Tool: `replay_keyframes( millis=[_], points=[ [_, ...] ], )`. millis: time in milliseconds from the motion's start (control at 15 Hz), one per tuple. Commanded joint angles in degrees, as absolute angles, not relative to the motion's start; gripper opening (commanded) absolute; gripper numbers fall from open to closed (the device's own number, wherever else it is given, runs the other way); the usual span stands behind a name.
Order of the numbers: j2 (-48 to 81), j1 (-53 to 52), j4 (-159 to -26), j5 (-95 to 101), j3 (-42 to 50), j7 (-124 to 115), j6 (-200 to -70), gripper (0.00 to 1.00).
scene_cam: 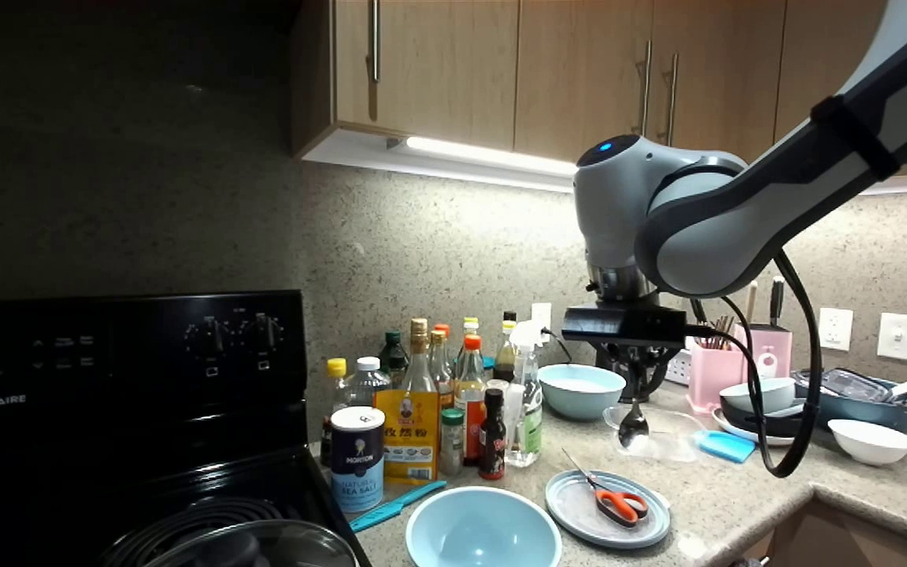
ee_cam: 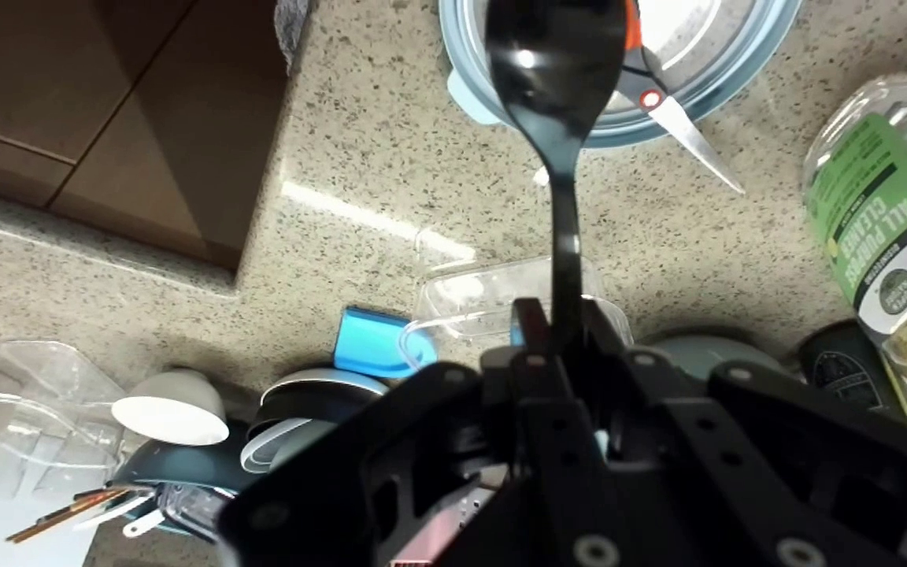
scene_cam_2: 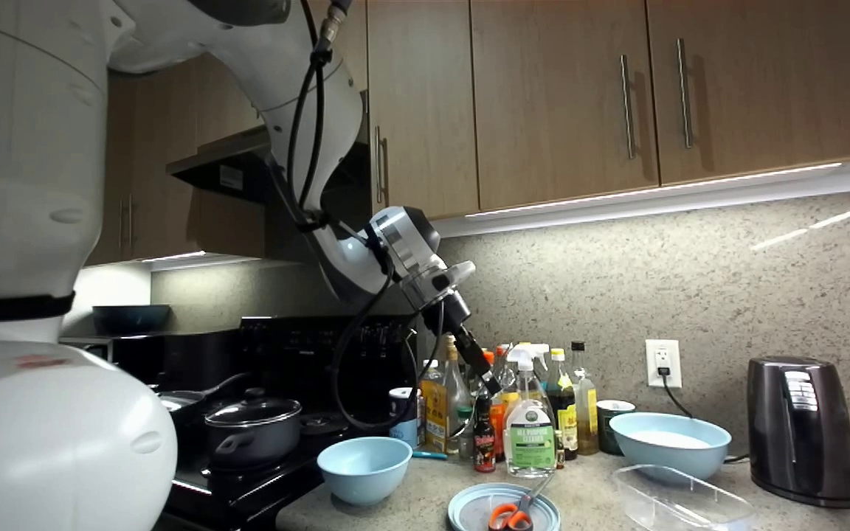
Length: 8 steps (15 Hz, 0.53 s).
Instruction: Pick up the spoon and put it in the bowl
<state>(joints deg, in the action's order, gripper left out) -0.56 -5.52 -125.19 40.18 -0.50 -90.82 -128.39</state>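
My gripper [ee_cam: 560, 319] is shut on the handle of a dark metal spoon [ee_cam: 554, 75], whose bowl end points away from the fingers. In an exterior view the spoon [scene_cam: 634, 425] hangs down in the air from the gripper [scene_cam: 637, 384], above the counter. The wide light blue bowl [scene_cam: 483, 529] stands at the front of the counter beside the stove, and nothing shows inside it. Farther from the gripper [scene_cam_2: 493, 382], the same bowl [scene_cam_2: 364, 470] appears at the counter's left end. It is out of the wrist view.
A grey-blue plate [scene_cam: 560, 504] with orange-handled scissors [scene_cam: 620, 504] lies beside the bowl. Bottles and a spray cleaner [scene_cam_2: 530, 435] line the wall. Another light blue bowl [scene_cam_2: 672, 442], a clear plastic container [scene_cam_2: 679, 501] and a black kettle [scene_cam_2: 803, 431] stand farther along.
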Motion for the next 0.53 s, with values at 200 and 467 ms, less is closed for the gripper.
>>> replay_keyframes(
  millis=[200,467],
  points=[
    [1.6,-3.5,-121.5,36.7,-0.6,-89.1,-127.6,0.05],
    [5.3,-1.2,-115.5,31.1,1.5,-87.1,-126.8,0.05]
  ],
)
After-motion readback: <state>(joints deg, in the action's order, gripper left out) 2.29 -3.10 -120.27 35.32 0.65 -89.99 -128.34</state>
